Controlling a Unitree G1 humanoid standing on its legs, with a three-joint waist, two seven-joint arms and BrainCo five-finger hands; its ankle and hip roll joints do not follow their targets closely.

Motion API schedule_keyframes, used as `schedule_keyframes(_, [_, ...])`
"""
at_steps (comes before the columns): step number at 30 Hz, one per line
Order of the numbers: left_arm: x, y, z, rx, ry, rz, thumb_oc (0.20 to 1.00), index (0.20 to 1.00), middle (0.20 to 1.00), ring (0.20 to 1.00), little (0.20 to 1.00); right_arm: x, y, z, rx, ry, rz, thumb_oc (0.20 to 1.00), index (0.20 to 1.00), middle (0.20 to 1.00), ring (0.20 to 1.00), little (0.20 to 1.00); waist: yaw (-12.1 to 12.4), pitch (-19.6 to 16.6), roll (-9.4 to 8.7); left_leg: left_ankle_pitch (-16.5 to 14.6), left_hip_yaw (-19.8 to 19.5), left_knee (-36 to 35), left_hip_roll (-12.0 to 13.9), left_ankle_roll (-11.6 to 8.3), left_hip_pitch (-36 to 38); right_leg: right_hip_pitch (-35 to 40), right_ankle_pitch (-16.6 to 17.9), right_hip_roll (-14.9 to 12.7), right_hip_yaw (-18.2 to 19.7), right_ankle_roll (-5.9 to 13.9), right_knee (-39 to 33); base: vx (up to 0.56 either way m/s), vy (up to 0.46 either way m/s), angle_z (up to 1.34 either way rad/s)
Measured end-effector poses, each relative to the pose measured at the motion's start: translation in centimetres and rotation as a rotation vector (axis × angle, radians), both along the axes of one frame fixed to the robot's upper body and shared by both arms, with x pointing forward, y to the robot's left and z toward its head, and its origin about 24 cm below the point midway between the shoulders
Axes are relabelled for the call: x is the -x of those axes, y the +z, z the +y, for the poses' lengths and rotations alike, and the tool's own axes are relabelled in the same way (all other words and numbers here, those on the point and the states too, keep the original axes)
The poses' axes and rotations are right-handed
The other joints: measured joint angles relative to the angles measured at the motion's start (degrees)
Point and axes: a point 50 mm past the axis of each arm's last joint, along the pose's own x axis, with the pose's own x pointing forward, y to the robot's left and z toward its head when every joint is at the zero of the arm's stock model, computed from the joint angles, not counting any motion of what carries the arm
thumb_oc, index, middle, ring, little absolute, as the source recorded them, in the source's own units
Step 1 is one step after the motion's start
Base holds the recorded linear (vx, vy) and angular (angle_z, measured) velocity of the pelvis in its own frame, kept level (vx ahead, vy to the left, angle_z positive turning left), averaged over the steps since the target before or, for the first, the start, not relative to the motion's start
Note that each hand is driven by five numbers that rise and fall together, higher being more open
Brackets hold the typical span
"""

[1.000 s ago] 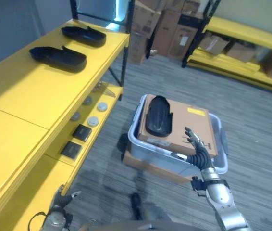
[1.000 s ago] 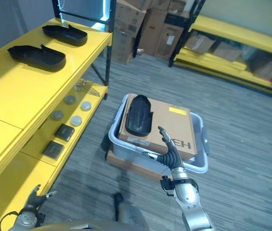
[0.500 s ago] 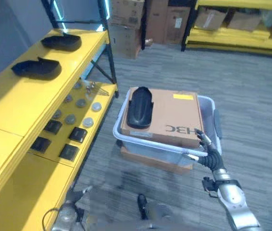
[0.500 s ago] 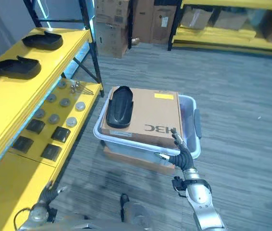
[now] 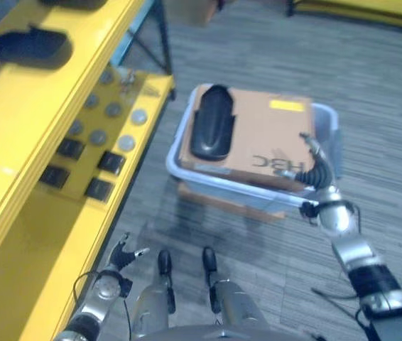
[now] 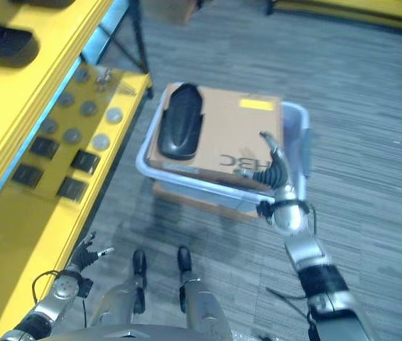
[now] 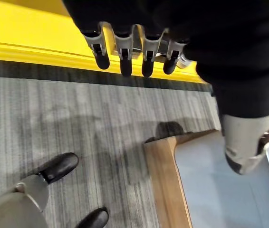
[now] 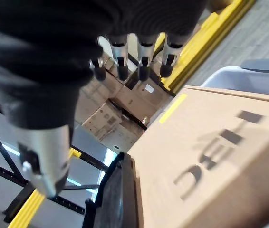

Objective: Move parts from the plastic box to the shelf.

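Note:
A grey plastic box (image 5: 215, 190) stands on the floor with a brown cardboard box (image 5: 272, 131) lying in it. A black moulded part (image 5: 212, 131) rests on the cardboard's left side; the right wrist view has it (image 8: 113, 199) past the cardboard (image 8: 210, 142). My right hand (image 5: 317, 170) is open at the box's front right corner, fingers (image 8: 141, 59) straight above the cardboard edge and holding nothing. My left hand (image 5: 121, 252) hangs low beside the yellow shelf (image 5: 45, 114), open, with its fingers (image 7: 125, 52) straight over the floor.
Another black part (image 5: 27, 44) lies on the shelf's top board. The lower shelf board (image 5: 16, 234) carries several grey discs (image 5: 109, 121) and black square pieces (image 5: 98, 188). A brown slab (image 7: 160, 180) lies under the plastic box. Grey carpet surrounds the box.
The camera has tilted down and nearer, shifting the whole picture. My right hand stays by the box's front right corner, and the black part has not moved.

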Motion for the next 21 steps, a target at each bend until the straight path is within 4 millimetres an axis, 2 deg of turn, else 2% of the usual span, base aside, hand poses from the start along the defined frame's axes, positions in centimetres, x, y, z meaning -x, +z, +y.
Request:
schedule_keyframes(2, [-0.2,0.2,0.1,0.000,0.001,-0.013,1.000,1.000,1.000,1.000,1.000,-1.1,2.7,0.3,0.021,0.003,-0.088,1.000,1.000,1.000,1.000,1.000,1.73,1.80,0.84,1.69,-0.33,-1.23,-0.01,0.14,-0.92,-0.15,0.42,0.01,-0.09,0.19,-1.63,0.02,0.023,0.28])
schedule_keyframes(4, [0.2,0.1,0.2,0.002,0.006,-0.010,1.000,1.000,1.000,1.000,1.000,-1.7,3.7,0.3,0.027,-0.007,-0.118,1.000,1.000,1.000,1.000,1.000,2.62,2.07,1.24,3.32,-0.54,-2.07,-0.04,0.21,-1.71,-0.77,0.69,-0.04,-0.43,0.38,-2.05,0.03,0.036,0.19])
schedule_keyframes(7, [1.0,-0.4,0.2,0.004,0.015,0.017,1.000,1.000,1.000,1.000,1.000,-3.5,5.1,-0.5,0.030,-0.079,-0.142,1.000,1.000,1.000,1.000,1.000,3.92,2.76,1.66,8.01,-0.61,-2.89,-0.38,0.61,-3.18,-2.02,0.57,-0.48,-1.27,0.41,-2.68,0.02,0.046,0.03])
schedule_keyframes(9, [0.5,-0.2,-0.3,0.006,-0.006,0.000,1.000,1.000,1.000,1.000,1.000,-3.8,6.4,-1.3,0.034,-0.132,-0.178,1.000,1.000,1.000,1.000,1.000,4.04,3.96,2.23,8.55,-0.99,-3.53,-1.29,1.22,-3.60,-2.10,0.43,-1.18,-1.58,0.61,-2.96,0.01,0.039,0.19])
schedule_keyframes(13, [-0.8,0.5,-0.4,0.014,0.004,-0.040,1.000,1.000,1.000,1.000,1.000,-4.7,8.8,-1.3,0.027,-0.173,-0.255,1.000,1.000,1.000,1.000,1.000,5.40,6.27,2.35,8.65,-2.05,-3.96,-2.27,1.33,-3.62,-2.04,-0.24,-2.19,-1.70,1.54,-2.99,0.01,0.027,0.09])
schedule_keyframes(19, [-2.9,1.8,-0.6,0.008,0.025,-0.115,1.000,1.000,1.000,1.000,1.000,-6.6,10.1,-1.5,0.086,-0.287,-0.244,1.000,1.000,1.000,1.000,1.000,7.18,6.40,2.37,8.65,-3.41,-4.01,-2.51,1.32,-3.95,-1.72,-1.13,-2.46,-2.13,2.77,-3.33,0.01,0.019,0.09])
schedule_keyframes(21, [-3.0,1.9,-0.7,0.012,0.029,-0.122,1.000,1.000,1.000,1.000,1.000,-6.8,9.9,-1.6,0.075,-0.315,-0.236,1.000,1.000,1.000,1.000,1.000,7.09,6.40,2.38,8.65,-3.57,-4.02,-2.46,1.31,-4.14,-1.71,-1.21,-2.44,-2.78,2.88,-3.40,0.01,0.010,0.10])
